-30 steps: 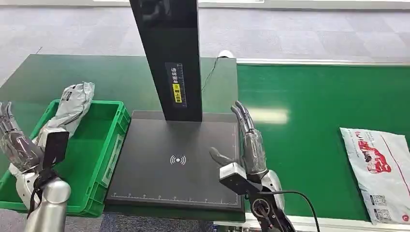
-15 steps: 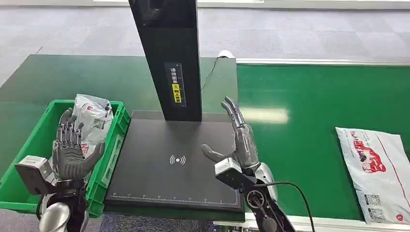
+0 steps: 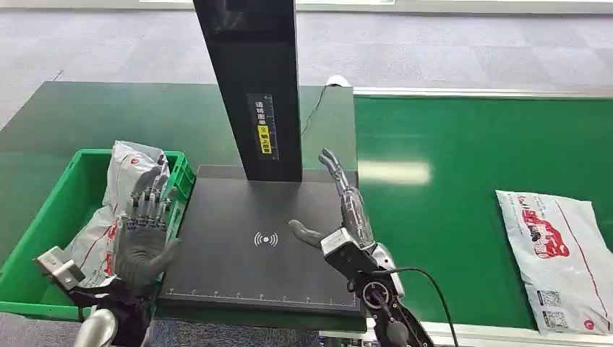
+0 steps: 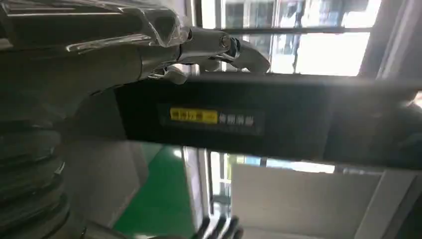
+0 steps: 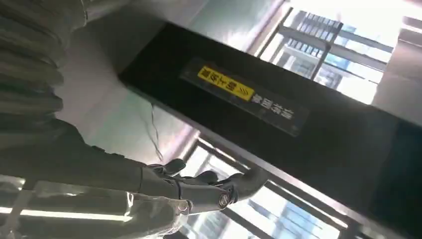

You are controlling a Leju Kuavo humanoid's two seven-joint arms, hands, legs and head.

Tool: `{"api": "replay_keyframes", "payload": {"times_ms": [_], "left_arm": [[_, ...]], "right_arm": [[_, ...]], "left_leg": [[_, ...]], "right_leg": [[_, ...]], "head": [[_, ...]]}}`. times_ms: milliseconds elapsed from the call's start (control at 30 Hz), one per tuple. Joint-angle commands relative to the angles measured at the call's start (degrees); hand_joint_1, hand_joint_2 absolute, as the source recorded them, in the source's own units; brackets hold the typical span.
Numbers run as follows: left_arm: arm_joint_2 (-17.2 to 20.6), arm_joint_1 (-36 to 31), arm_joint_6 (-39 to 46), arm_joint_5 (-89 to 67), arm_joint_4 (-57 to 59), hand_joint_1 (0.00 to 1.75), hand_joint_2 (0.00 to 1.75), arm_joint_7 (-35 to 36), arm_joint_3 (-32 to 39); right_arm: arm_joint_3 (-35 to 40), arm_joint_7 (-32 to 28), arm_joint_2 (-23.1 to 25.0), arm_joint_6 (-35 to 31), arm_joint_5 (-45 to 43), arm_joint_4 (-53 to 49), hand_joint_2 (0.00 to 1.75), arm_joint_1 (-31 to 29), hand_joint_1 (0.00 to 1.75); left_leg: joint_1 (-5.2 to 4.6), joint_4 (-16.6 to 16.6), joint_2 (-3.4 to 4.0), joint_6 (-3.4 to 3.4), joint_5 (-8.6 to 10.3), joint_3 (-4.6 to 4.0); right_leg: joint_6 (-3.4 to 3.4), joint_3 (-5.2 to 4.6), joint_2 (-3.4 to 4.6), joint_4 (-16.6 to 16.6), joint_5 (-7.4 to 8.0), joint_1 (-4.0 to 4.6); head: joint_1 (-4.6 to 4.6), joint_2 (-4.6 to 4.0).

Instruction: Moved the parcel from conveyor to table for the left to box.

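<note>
A grey-white parcel (image 3: 124, 189) lies tilted inside the green crate (image 3: 92, 154) on the left, leaning against its far right corner. My left hand (image 3: 143, 235) is just in front of that parcel, over the crate's right wall, fingers upright and spread, holding nothing. My right hand (image 3: 341, 217) hovers over the right part of the black scanner platform (image 3: 238, 271), palm turned left, fingers straight and apart, empty. A second white parcel with red print (image 3: 558, 254) lies flat on the green conveyor belt (image 3: 448, 195) at the far right, well clear of both hands.
A tall black scanner post (image 3: 249, 87) with a yellow label rises from the back of the platform, between my hands. It crosses the left wrist view as a black post (image 4: 249, 119) and the right wrist view too (image 5: 278, 129). The dark green table (image 3: 144, 116) extends behind the crate.
The parcel dropped from the crate's far rim into the crate. My left hand moved right, from the crate's left side to its right wall. The right hand drifted left, and the belt parcel crept left.
</note>
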Motion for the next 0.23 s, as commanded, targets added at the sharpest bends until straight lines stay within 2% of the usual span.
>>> {"api": "replay_keyframes", "payload": {"times_ms": [33, 233], "left_arm": [[-2.2, 0.1, 3.34, -5.19, 12.3, 0.0, 1.75, 0.58, -10.2], [-3.33, 0.29, 2.56, -2.19, 12.0, 0.0, 1.75, 1.97, -7.08]], "right_arm": [[-1.06, 3.86, 0.73, 1.94, -7.78, 3.96, 1.75, 3.81, 0.0], [-4.94, 7.24, 0.6, 1.05, -8.55, -2.37, 1.75, 8.26, 0.0]], "left_leg": [[-0.02, -0.19, -0.3, 0.05, 0.1, 0.16], [0.01, -0.07, -0.26, 0.05, 0.05, 0.02]], "right_leg": [[-0.01, 0.22, -0.17, -0.19, 0.02, -0.02], [-0.01, 0.07, -0.12, -0.12, 0.01, 0.01]], "head": [[0.0, 0.0], [0.0, 0.0]]}}
